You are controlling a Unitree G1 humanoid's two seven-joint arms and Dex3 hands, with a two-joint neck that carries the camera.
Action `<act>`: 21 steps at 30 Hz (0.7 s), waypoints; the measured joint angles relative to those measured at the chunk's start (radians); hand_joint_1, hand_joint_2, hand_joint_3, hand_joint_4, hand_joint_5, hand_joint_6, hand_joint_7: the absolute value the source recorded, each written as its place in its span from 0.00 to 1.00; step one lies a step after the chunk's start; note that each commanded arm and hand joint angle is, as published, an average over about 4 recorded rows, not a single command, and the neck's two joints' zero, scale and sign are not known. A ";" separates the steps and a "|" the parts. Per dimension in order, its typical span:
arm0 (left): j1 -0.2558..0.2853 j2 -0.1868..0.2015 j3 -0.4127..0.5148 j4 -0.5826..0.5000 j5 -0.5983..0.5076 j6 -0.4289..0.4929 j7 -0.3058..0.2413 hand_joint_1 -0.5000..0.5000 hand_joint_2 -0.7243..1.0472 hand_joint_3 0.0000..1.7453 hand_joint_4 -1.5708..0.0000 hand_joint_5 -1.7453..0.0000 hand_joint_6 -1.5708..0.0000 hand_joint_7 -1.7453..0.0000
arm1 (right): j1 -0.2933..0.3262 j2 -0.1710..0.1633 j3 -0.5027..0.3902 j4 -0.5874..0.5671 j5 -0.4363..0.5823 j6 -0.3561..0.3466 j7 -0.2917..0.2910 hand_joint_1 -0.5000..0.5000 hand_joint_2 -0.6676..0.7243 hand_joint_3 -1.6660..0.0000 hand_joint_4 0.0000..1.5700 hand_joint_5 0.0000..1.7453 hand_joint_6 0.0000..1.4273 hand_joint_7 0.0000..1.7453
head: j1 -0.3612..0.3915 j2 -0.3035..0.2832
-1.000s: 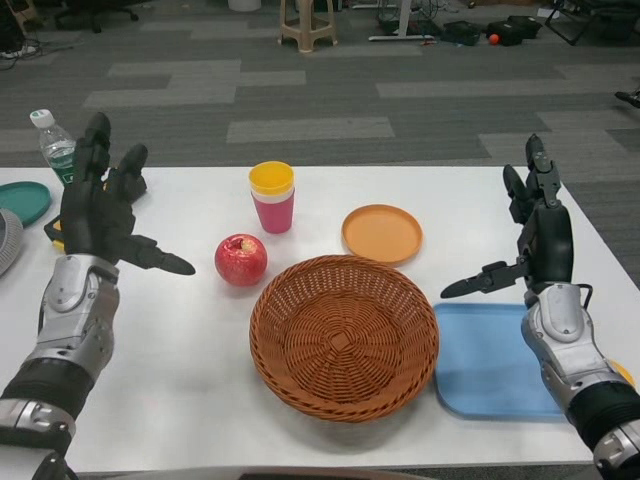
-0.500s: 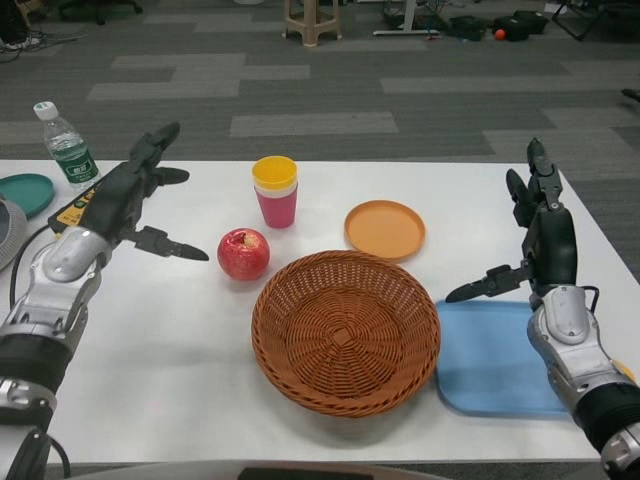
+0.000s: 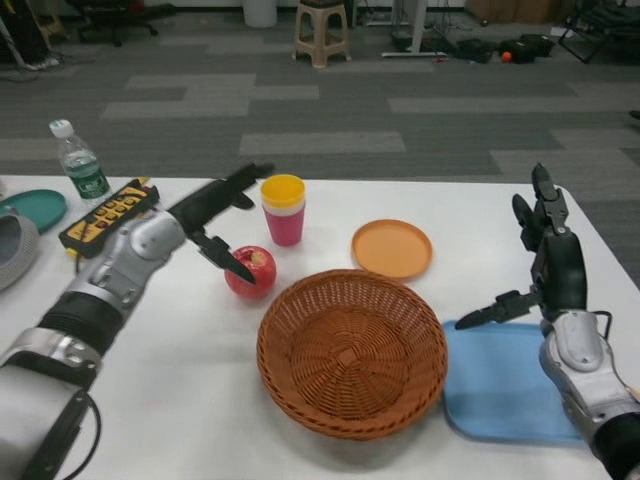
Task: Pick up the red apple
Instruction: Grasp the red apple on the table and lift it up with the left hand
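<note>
apple: on the table just left of the basket, near side of the stacked cups
handling: likely firm, smooth, rounded, moderately heavy; wrap its widest part
left hand: fingers spread above the apple, holding nothing
right hand: spread over the blue tray, empty

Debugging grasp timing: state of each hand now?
Left hand: open, fingers spread over the red apple, not gripping it.
Right hand: open, holding nothing.

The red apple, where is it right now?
In the head view the red apple sits on the white table, left of centre, just left of the wicker basket and in front of the stacked cups, with the left hand reaching over it.
</note>
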 measured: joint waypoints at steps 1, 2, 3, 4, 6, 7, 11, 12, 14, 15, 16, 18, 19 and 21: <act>-0.014 -0.005 -0.018 0.017 0.018 0.017 -0.009 0.00 0.55 0.00 1.00 0.35 1.00 0.84 | 0.000 -0.001 0.000 0.000 0.000 0.000 0.000 0.12 0.73 1.00 0.11 0.00 0.00 0.00 | -0.001 0.003; -0.029 -0.007 -0.039 0.037 0.033 0.034 -0.018 0.00 0.55 0.00 1.00 0.35 1.00 0.84 | 0.001 -0.001 0.000 0.000 0.000 0.000 0.000 0.12 0.73 1.00 0.11 0.00 0.00 0.00 | -0.002 0.006; -0.044 -0.009 -0.060 0.056 0.045 0.050 -0.027 0.00 0.55 0.00 1.00 0.35 1.00 0.85 | 0.001 -0.001 0.000 0.001 0.000 0.000 0.000 0.12 0.73 1.00 0.11 0.00 0.00 0.00 | -0.004 0.009; -0.055 -0.010 -0.077 0.072 0.051 0.058 -0.034 0.00 0.55 0.00 1.00 0.35 1.00 0.86 | 0.001 -0.002 0.000 0.002 0.001 0.000 -0.001 0.12 0.73 1.00 0.11 0.00 0.00 0.00 | -0.005 0.011; -0.076 -0.013 -0.099 0.098 0.066 0.067 -0.049 0.00 0.55 0.00 1.00 0.35 1.00 0.86 | 0.002 -0.002 0.001 0.003 0.001 0.000 -0.001 0.15 0.73 1.00 0.11 0.00 0.00 0.00 | -0.008 0.012; -0.086 -0.015 -0.106 0.112 0.075 0.070 -0.057 0.00 0.55 0.00 1.00 0.35 1.00 0.85 | 0.002 -0.002 0.001 0.004 0.001 0.000 -0.001 0.16 0.73 1.00 0.11 0.00 0.00 0.00 | -0.009 0.012; -0.102 -0.022 -0.112 0.132 0.093 0.081 -0.073 0.00 0.55 0.00 1.00 0.35 1.00 0.84 | 0.002 -0.002 0.000 0.006 0.001 0.000 -0.001 0.12 0.73 1.00 0.11 0.00 0.00 0.00 | -0.006 0.007; -0.103 -0.023 -0.112 0.132 0.095 0.082 -0.074 0.00 0.55 0.00 1.00 0.35 1.00 0.84 | 0.002 -0.002 0.000 0.008 0.001 0.000 -0.001 0.12 0.73 1.00 0.11 0.00 0.00 0.00 | -0.004 0.006; -0.103 -0.024 -0.112 0.132 0.097 0.083 -0.075 0.00 0.55 0.00 1.00 0.35 1.00 0.84 | 0.002 -0.002 0.000 0.012 0.001 0.000 -0.001 0.12 0.73 1.00 0.11 0.00 0.00 0.00 | 0.003 0.005; -0.103 -0.024 -0.112 0.132 0.099 0.084 -0.075 0.00 0.55 0.00 1.00 0.35 1.00 0.85 | 0.002 -0.002 0.000 0.016 0.001 0.000 -0.001 0.12 0.73 1.00 0.11 0.00 0.00 0.00 | 0.007 0.005; -0.103 -0.024 -0.111 0.132 0.102 0.085 -0.076 0.00 0.55 0.00 1.00 0.35 1.00 0.85 | 0.002 -0.002 0.000 0.019 0.001 0.000 -0.001 0.12 0.73 1.00 0.11 0.00 0.00 0.00 | 0.010 0.004; -0.103 -0.024 -0.110 0.132 0.111 0.088 -0.079 0.00 0.55 0.00 1.00 0.35 1.00 0.85 | 0.002 -0.002 0.000 0.023 0.001 0.000 -0.001 0.14 0.73 1.00 0.12 0.00 0.00 0.00 | 0.016 0.002; -0.103 -0.025 -0.110 0.132 0.117 0.091 -0.081 0.00 0.55 0.00 1.00 0.35 1.00 0.84 | 0.002 -0.002 0.000 0.026 0.001 0.000 -0.001 0.14 0.73 1.00 0.13 0.00 0.00 0.00 | 0.019 0.001; -0.103 -0.025 -0.109 0.133 0.134 0.100 -0.084 0.00 0.55 0.00 1.00 0.35 1.00 0.84 | 0.001 -0.002 0.000 0.036 0.001 0.000 -0.001 0.14 0.73 1.00 0.13 0.00 0.00 0.00 | 0.026 0.000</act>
